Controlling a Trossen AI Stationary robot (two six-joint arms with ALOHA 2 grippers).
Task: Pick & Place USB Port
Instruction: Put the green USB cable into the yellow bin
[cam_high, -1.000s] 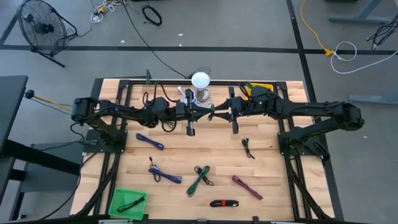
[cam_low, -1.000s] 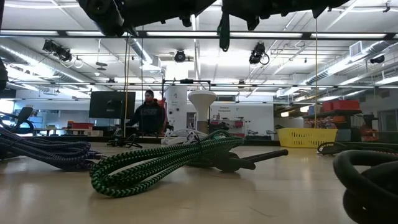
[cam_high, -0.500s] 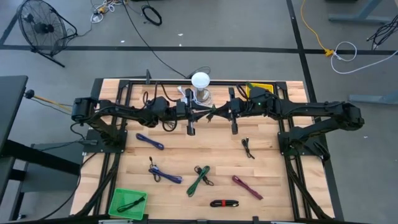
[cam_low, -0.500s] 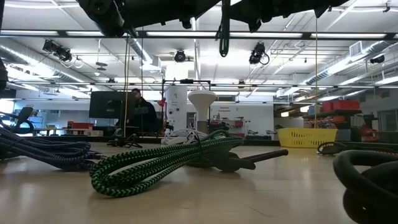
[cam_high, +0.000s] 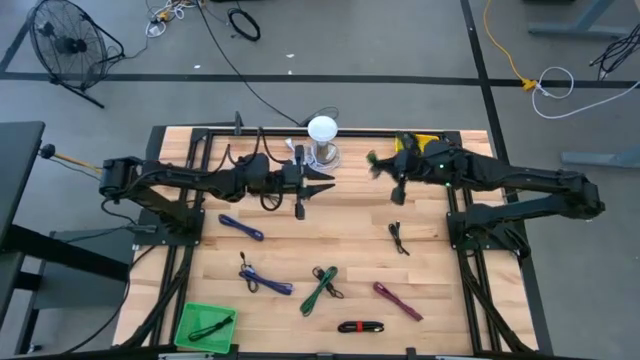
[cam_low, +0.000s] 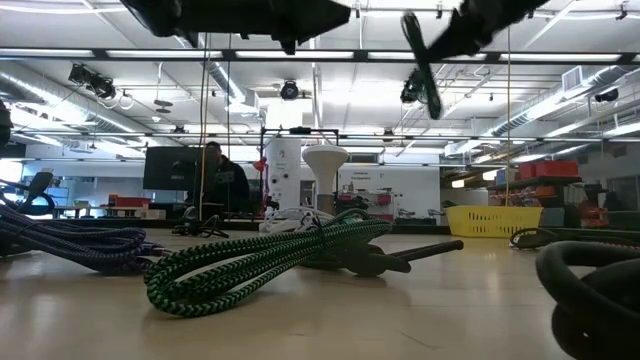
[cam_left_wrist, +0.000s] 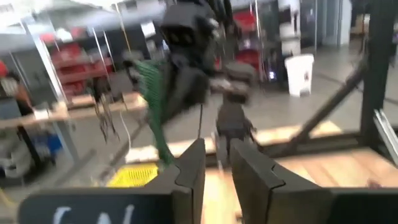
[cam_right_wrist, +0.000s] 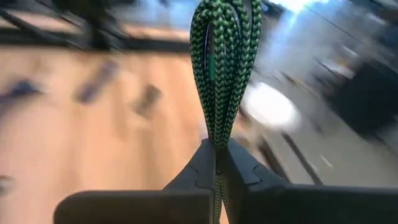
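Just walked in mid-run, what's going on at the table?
The right gripper is shut on a green braided cable, held in the air near the table's far right. The left gripper hangs slightly open and empty near the middle. More cables lie on the table; one sits in the green bin.

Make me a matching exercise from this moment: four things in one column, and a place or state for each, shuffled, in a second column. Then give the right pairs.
Things
1. right pincer
2. left pincer
3. green bin
4. white lamp

Places or states
A. stands at the table's far edge, between the two arms
B. sits at the table's near left corner, a dark cable in it
C. shut on a green braided cable, raised off the table
D. holds nothing, fingers a little apart, above the table

Pairs: 1-C, 2-D, 3-B, 4-A
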